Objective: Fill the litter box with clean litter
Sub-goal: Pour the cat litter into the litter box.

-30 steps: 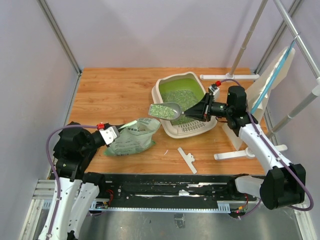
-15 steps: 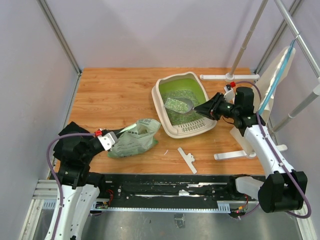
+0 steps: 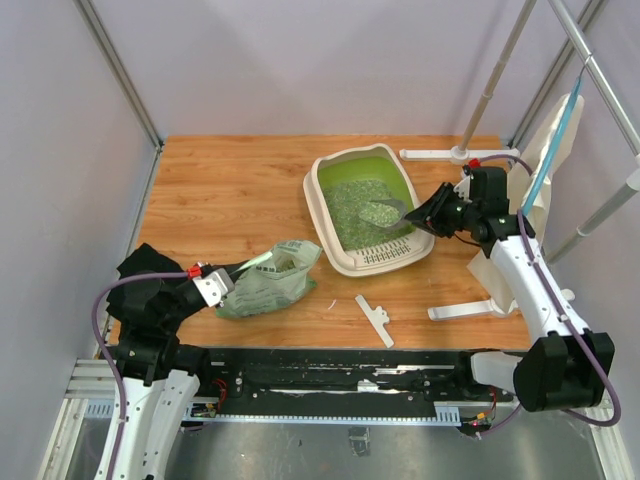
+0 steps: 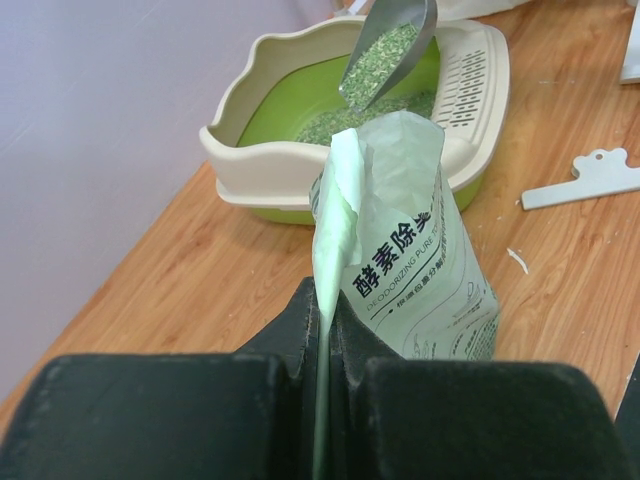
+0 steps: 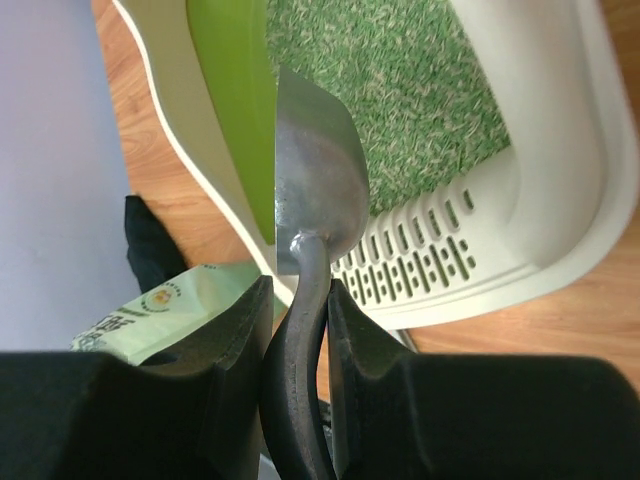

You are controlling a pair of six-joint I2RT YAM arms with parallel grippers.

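Note:
The cream litter box [image 3: 322,172] with a green inside stands mid-table, and a layer of clean litter [image 3: 352,208] covers its floor. My right gripper [image 3: 432,216] is shut on the dark handle of a silver scoop [image 3: 384,212]. The scoop hangs tilted over the box with granules still on it [image 4: 385,48]. In the right wrist view the scoop's back [image 5: 315,170] faces me above the litter [image 5: 400,80]. My left gripper [image 3: 222,281] is shut on the top edge of the light green bag [image 3: 266,284], which stands open on the wood [image 4: 415,250].
A flat white plastic piece [image 3: 374,320] lies on the wood near the front edge. White stand feet sit behind the box [image 3: 458,155] and at the right [image 3: 490,306]. Metal cage posts and walls close in both sides.
My right gripper carried the scoop from the box's near-left rim to over its middle and tipped it. The left gripper, still holding the bag edge, drew back slightly.

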